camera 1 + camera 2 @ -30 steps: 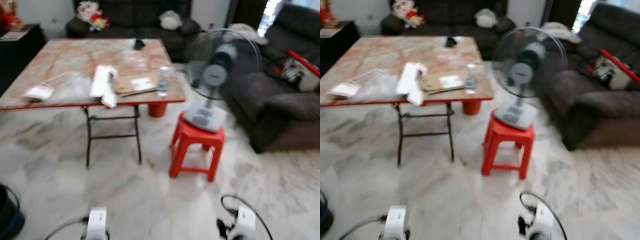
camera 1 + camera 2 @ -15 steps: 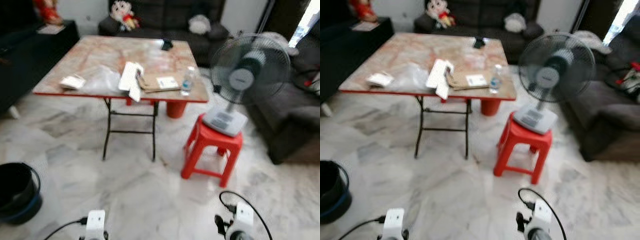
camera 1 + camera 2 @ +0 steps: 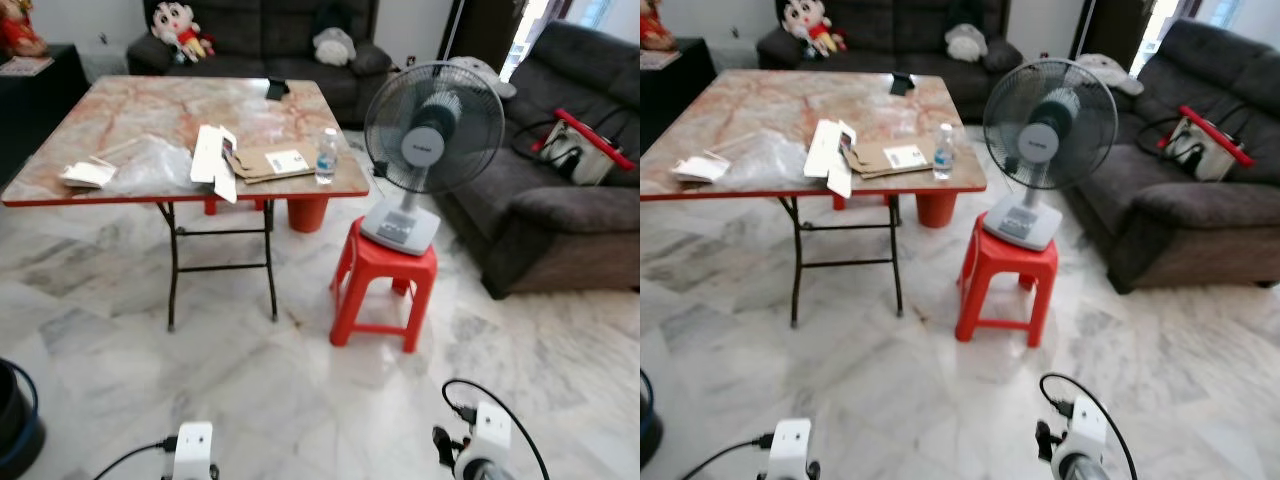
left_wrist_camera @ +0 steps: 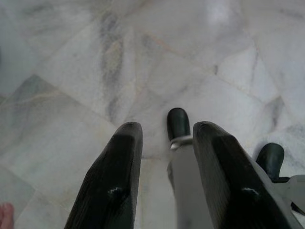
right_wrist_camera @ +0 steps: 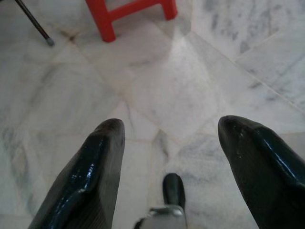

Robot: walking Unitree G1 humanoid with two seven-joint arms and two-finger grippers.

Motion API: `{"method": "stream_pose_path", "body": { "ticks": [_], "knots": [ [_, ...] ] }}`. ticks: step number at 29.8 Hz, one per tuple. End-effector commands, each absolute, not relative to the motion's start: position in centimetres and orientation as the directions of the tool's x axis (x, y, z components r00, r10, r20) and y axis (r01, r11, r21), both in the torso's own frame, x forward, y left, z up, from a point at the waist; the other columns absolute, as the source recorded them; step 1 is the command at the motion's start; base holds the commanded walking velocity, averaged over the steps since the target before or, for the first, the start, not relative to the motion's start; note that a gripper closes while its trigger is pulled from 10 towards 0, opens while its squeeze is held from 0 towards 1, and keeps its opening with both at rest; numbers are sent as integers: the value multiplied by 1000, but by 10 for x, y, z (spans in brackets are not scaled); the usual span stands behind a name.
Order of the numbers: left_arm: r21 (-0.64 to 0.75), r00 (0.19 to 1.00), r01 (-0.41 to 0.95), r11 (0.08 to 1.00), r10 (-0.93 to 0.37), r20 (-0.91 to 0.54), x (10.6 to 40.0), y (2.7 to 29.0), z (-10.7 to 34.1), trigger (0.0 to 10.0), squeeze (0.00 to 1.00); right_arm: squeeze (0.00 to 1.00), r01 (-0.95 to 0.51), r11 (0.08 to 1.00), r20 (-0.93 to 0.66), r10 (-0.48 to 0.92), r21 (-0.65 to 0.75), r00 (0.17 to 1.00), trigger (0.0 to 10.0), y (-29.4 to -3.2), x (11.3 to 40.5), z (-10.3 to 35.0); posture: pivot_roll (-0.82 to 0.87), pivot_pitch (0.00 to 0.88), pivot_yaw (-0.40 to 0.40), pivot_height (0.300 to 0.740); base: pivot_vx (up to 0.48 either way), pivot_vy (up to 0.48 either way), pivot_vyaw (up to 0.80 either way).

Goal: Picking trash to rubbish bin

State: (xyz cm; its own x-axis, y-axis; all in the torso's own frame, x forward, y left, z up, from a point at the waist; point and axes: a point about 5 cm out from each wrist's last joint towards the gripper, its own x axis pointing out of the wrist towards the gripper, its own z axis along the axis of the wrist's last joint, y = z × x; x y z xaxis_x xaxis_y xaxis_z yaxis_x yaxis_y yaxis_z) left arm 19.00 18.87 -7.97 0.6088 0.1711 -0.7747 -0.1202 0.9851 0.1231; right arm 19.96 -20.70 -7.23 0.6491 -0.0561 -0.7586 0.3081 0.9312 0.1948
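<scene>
Marble-patterned white floor tiles (image 3: 300, 380) fill the foreground of a living room with dark sofas along the far and right sides. On the floor stands a folding table with a reddish marbled top (image 3: 150, 105) and black crossed legs. Near its front edge lie the likely trash items: a small white packet (image 3: 84, 175) toward the front left corner, a crumpled clear plastic bag (image 3: 152, 165) just beside it, a long white carton (image 3: 209, 158) overhanging the front edge, a flat brown envelope with a white label (image 3: 268, 162), and a clear plastic water bottle (image 3: 326, 157) upright near the front right corner. A small dark object (image 3: 277, 89) sits toward the far edge. Right of the table, a grey pedestal fan (image 3: 430, 140) rests on a red plastic stool (image 3: 382, 285). A black bucket with a blue rim (image 3: 14, 425), probably the rubbish bin, sits on the floor at the robot's left.

Both arms hang low over bare floor. The left gripper (image 4: 164, 181) holds its fingers moderately parted with nothing between them; the right gripper (image 5: 167, 162) is spread wide and also empty.

The step in hand appears to be the approach. Doing it well means closing squarely on the table's front edge, keeping clear of the stool and fan, and stopping within reach before raising an arm. The carton's overhang offers an easy first grasp; the limp bag would need a pinch on a raised fold.
</scene>
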Motion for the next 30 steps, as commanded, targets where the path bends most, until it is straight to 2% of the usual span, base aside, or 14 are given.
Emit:
{"method": "stream_pose_path", "body": {
  "ticks": [1,4,16,30],
  "knots": [
    [123,602,-129,984,177,-779,187,187,-81,10000,0,0,304,934,-750,-63,188,658,10000,-210,205,-69,-34,0,-83,740,0,0,0],
    [124,603,-132,983,179,-778,188,188,-81,10000,0,0,282,942,-746,-57,180,664,10000,-209,206,-68,-34,0,-87,740,0,0,0],
    [125,597,-148,981,189,-780,187,189,-81,10000,0,0,294,937,-749,-56,189,661,10000,-207,204,-70,-34,0,-88,740,0,0,800],
    [116,596,-158,981,188,-781,186,189,-82,10000,0,0,318,925,-748,-59,208,661,10000,-206,202,-71,-39,0,-82,740,0,0,0]
  ]
}}
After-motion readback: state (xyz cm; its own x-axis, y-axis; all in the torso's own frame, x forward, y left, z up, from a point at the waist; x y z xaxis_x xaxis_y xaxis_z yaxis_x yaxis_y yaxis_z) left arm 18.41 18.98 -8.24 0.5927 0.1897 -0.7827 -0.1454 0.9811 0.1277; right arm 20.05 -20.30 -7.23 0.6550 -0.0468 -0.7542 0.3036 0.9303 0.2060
